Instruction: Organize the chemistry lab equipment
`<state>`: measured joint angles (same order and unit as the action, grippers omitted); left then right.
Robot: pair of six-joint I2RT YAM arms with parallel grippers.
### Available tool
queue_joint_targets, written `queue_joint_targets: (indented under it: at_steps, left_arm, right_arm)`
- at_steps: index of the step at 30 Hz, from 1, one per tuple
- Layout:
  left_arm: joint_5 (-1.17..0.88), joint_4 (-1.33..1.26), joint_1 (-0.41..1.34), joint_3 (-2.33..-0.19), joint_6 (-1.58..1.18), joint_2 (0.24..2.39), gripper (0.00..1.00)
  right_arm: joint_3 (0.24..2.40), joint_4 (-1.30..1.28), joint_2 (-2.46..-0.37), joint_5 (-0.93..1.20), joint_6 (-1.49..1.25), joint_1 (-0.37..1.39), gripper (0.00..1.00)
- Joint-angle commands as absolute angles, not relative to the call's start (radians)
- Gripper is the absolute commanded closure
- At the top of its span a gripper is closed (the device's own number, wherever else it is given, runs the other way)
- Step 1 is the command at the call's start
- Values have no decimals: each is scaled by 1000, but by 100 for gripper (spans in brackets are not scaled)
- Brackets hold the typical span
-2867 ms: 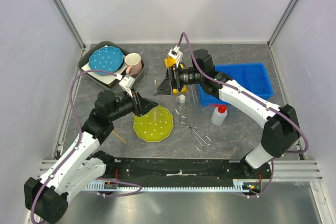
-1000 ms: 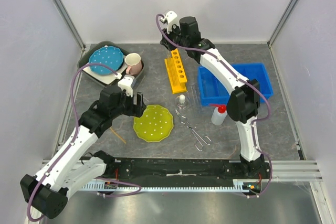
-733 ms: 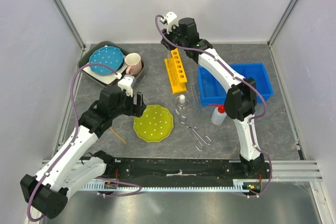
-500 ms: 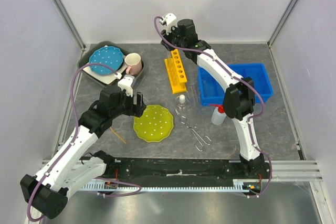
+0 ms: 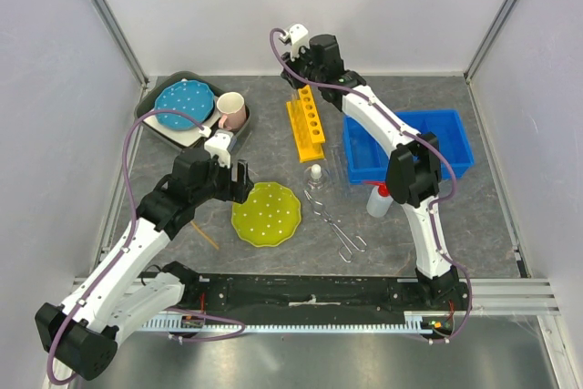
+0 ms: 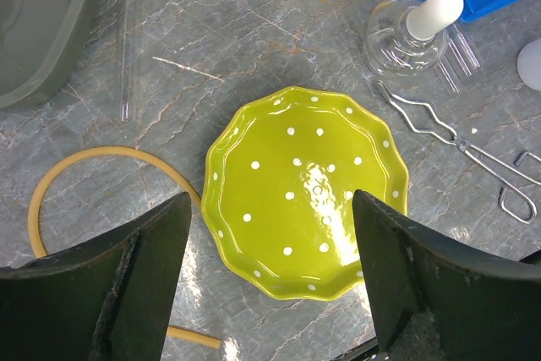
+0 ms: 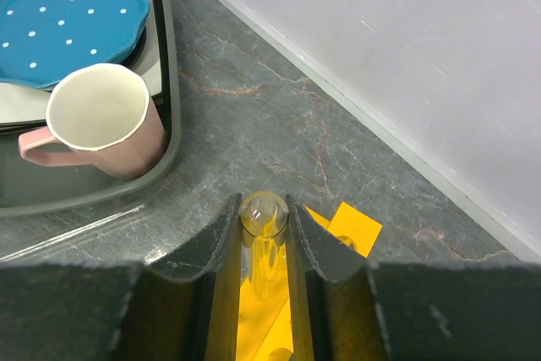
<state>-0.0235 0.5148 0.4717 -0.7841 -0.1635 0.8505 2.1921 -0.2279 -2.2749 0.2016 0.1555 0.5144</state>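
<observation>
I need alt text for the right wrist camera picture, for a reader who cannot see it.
The right end effector grips a thin clear tube above the yellow test-tube rack. To the upper left, a pink mug and a blue dotted plate sit in a grey tray.

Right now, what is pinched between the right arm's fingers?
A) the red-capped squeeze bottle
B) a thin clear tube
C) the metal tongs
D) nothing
B: the right wrist view shows a thin clear tube clamped between the right fingers above the yellow rack, while the metal tongs and squeeze bottle sit on the table.
</observation>
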Motion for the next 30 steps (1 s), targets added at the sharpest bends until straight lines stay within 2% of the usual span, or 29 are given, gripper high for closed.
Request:
queue_joint_targets:
  at_steps: [1,9,20,29,30]
  left_arm:
    - [-3,472,469,-784,-126,842,16]
    - [-2,472,468,-784,-126,841,16]
    - [-3,471,468,-782,-126,842,16]
    - [-5,471,468,-781,-129,845,16]
    - [-8,471,468,-782,-129,845,16]
  right_arm:
    - [2178,-166,-2284,202,132,506,71]
    - [2108,-138,-2269,229,100,491,68]
    - [2065,-130,-2235,258,86,488,57]
    - [1976,-196,-2005,343,167,485,31]
    - [1959,-207,-1978,386,176,483,24]
